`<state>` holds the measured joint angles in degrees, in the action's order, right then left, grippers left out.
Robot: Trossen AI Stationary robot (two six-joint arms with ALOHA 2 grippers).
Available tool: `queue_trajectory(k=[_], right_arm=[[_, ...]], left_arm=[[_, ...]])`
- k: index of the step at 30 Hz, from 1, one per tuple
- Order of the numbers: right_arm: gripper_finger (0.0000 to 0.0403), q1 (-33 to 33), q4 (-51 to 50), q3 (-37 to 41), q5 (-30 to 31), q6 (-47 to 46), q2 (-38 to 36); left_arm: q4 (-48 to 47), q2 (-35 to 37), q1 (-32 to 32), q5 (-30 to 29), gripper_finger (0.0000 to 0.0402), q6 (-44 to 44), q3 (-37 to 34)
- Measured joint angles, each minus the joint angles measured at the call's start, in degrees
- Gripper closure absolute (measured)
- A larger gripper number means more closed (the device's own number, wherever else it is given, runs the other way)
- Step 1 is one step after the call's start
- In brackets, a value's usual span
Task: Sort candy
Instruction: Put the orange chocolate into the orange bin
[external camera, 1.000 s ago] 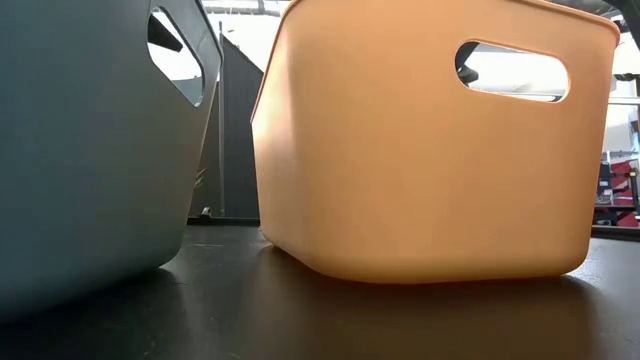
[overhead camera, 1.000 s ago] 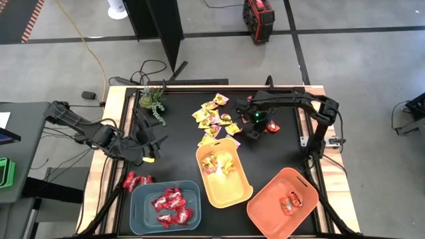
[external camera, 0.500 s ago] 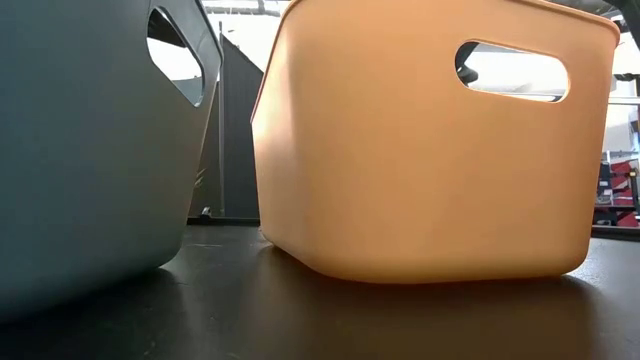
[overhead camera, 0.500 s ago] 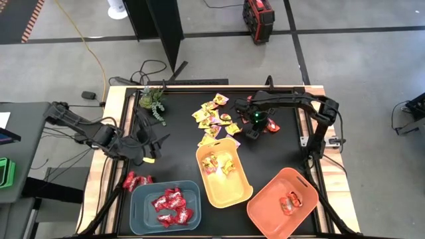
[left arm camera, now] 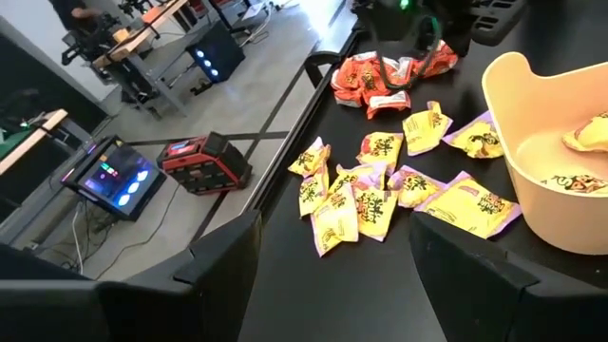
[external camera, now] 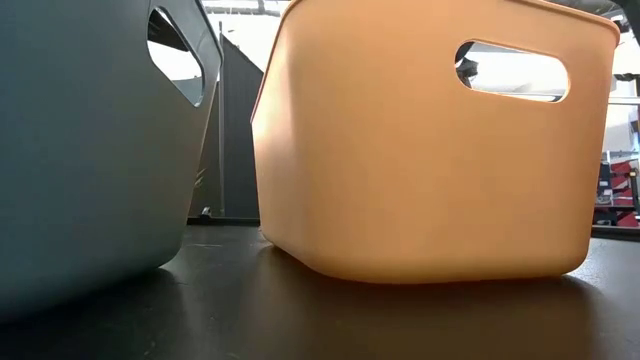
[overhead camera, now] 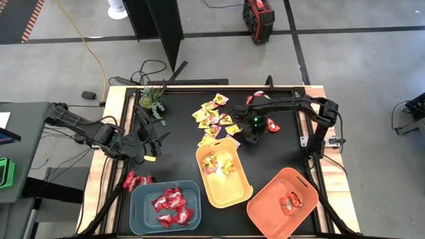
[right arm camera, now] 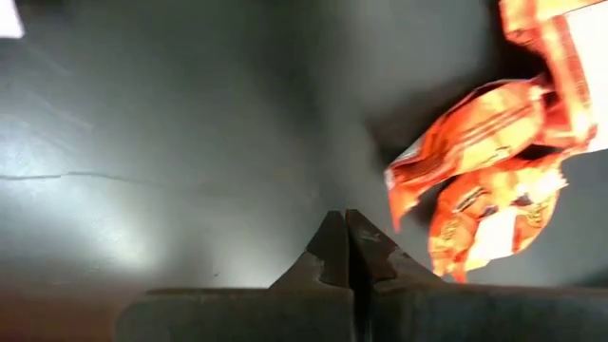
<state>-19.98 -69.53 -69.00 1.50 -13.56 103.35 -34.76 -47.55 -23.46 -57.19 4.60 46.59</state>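
Note:
Yellow candy (overhead camera: 214, 118) (left arm camera: 380, 190) lies scattered on the black mat at the far middle. Orange-red candy (overhead camera: 272, 124) (right arm camera: 484, 161) lies just right of it. My right gripper (overhead camera: 252, 135) (right arm camera: 344, 249) points down between the two groups, shut with nothing between its fingers; the orange-red candy lies beside the fingertips, apart from them. Deep red candy (overhead camera: 136, 180) lies at the near left. My left gripper (overhead camera: 151, 143) (left arm camera: 332, 285) waits open above the mat's left side, holding nothing.
A blue-grey bin (overhead camera: 136, 199) (external camera: 90, 150) with deep red candy stands at the near left. A yellow bin (overhead camera: 247, 189) (external camera: 430, 150) holds yellow candy. An orange bin (overhead camera: 265, 202) has orange-red candy. A green sprig (overhead camera: 154, 103) lies far left.

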Motion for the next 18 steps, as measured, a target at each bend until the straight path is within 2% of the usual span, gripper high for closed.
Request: queue_trajectory(k=[5,8,13,18], right_arm=[[0.0400,2.56,-0.31,-1.36,1.81,-2.76,0.00],[0.0377,3.12,-0.76,-2.05,4.30,-5.99,-0.01],[0.0285,3.92,-0.49,-2.05,5.15,-11.98,0.00],[0.0170,6.81,0.43,-2.05,11.32,-23.93,0.00]], left_arm=[[-0.02,0.00,0.00,0.03,0.0140,-0.01,0.00],[-0.04,0.00,0.00,0.04,0.0140,-0.26,0.00],[-0.14,0.00,0.00,0.19,0.0140,-0.16,0.02],[-0.48,0.00,0.00,1.70,0.0140,0.00,0.02]])
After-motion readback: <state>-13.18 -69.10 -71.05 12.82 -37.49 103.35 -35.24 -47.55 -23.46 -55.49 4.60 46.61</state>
